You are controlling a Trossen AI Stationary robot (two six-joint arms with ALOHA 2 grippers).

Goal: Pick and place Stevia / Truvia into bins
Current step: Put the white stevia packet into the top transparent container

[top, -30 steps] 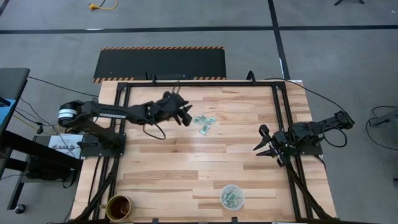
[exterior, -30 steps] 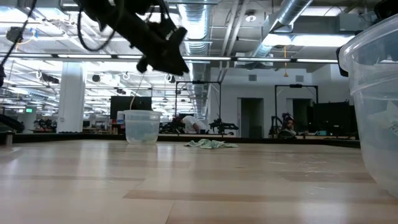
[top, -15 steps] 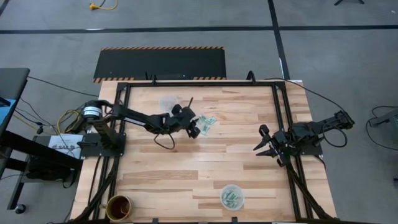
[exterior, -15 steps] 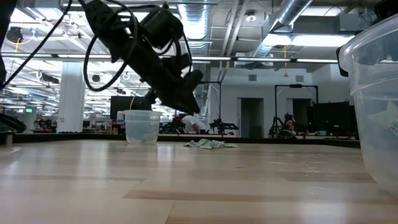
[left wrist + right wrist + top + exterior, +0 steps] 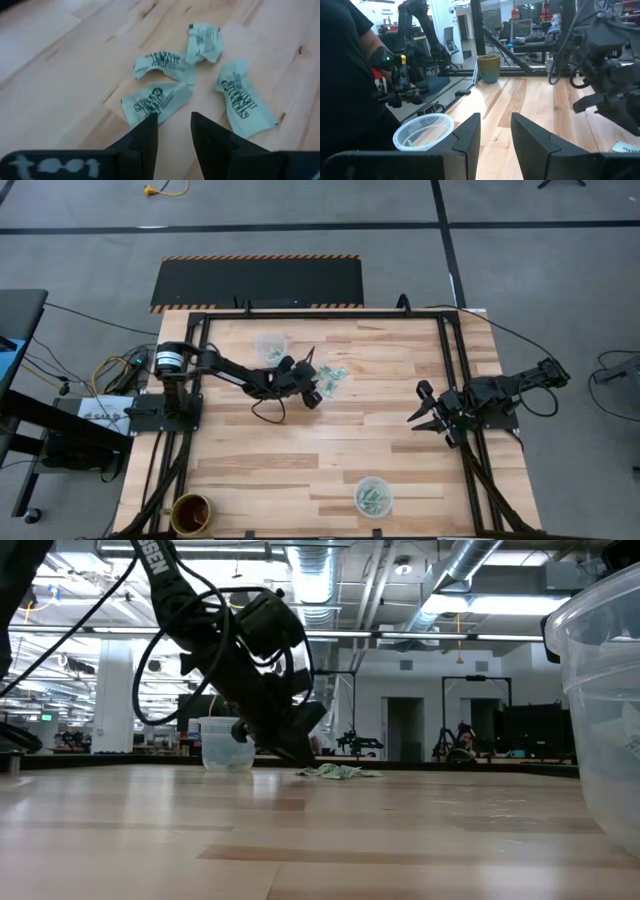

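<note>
The left end effector [image 5: 171, 131] hangs low over the tabletop [image 5: 300, 450], fingers spread a little and holding nothing, with the loose Stevia packets [image 5: 159, 102] lying just ahead of its tips. The right end effector [image 5: 424, 418] waits slightly parted at the tabletop's right edge.
</note>
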